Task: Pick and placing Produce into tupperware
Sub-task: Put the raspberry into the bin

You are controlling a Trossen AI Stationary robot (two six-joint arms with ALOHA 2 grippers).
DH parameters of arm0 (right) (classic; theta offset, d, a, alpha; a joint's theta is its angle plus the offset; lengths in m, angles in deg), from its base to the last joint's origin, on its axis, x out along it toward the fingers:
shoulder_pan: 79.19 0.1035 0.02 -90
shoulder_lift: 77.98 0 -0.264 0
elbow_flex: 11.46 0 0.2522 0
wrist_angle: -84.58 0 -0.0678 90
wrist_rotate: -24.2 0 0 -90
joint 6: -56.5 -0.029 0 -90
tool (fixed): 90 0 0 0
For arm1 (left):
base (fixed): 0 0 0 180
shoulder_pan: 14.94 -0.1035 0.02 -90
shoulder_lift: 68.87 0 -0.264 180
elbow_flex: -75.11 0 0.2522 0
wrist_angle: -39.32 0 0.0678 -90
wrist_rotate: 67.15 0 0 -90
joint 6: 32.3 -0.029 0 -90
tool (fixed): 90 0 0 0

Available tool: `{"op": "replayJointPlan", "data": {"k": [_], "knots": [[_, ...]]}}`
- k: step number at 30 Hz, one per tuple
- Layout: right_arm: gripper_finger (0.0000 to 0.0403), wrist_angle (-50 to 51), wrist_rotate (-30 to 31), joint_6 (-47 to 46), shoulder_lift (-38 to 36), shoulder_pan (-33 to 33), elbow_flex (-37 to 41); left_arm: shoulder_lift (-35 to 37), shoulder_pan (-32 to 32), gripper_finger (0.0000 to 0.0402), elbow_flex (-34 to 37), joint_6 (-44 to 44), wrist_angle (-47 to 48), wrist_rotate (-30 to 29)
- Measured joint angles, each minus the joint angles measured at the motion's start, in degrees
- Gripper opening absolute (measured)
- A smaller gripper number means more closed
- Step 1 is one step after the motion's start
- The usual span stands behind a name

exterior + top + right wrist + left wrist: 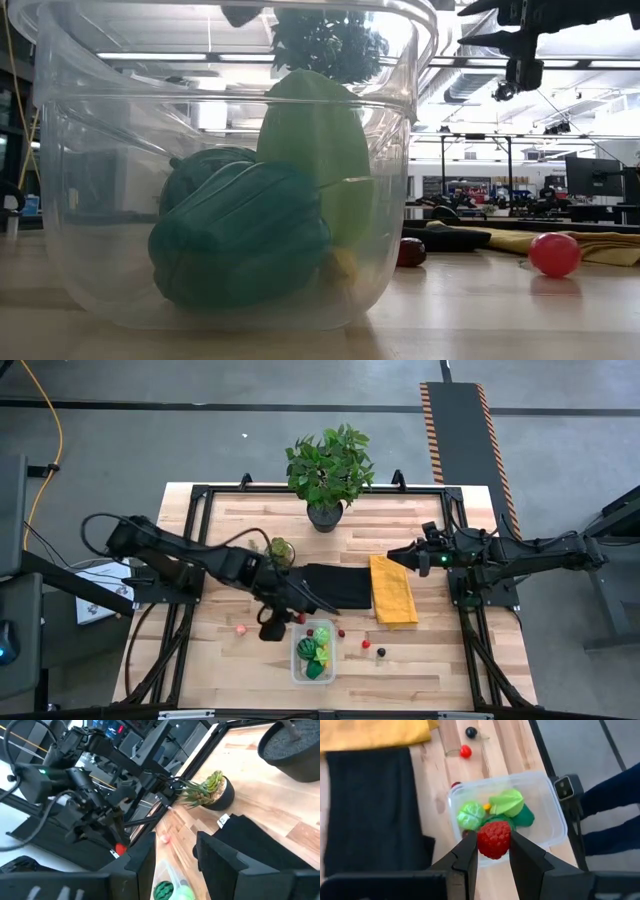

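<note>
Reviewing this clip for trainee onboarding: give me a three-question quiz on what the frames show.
1. True or false: the left gripper is shut on a red raspberry.
2. Which cloth lies closer to the right gripper? A) black cloth B) yellow cloth
3. Fill in: the tupperware already holds mostly ____-coloured produce.

Key
1. True; in the left wrist view the fingers clamp it near the tupperware.
2. B; the yellow cloth lies on the right arm's side, the black cloth beside it toward the middle.
3. Green.
</note>
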Motion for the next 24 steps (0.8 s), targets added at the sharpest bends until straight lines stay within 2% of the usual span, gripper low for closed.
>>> {"op": "replayJointPlan", "data": {"k": [13, 24], "knots": [[0.0133, -0.22, -7.56, 0.81, 0.02, 0.02, 0.00, -7.61, 2.64, 0.0086, 0.00, 5.18, -6.74, -0.10], [0.0133, 0.02, -7.78, 0.37, 0.02, 5.13, 0.00, -14.31, 2.75, 0.0086, 0.00, 6.05, -7.09, 1.17]]}}
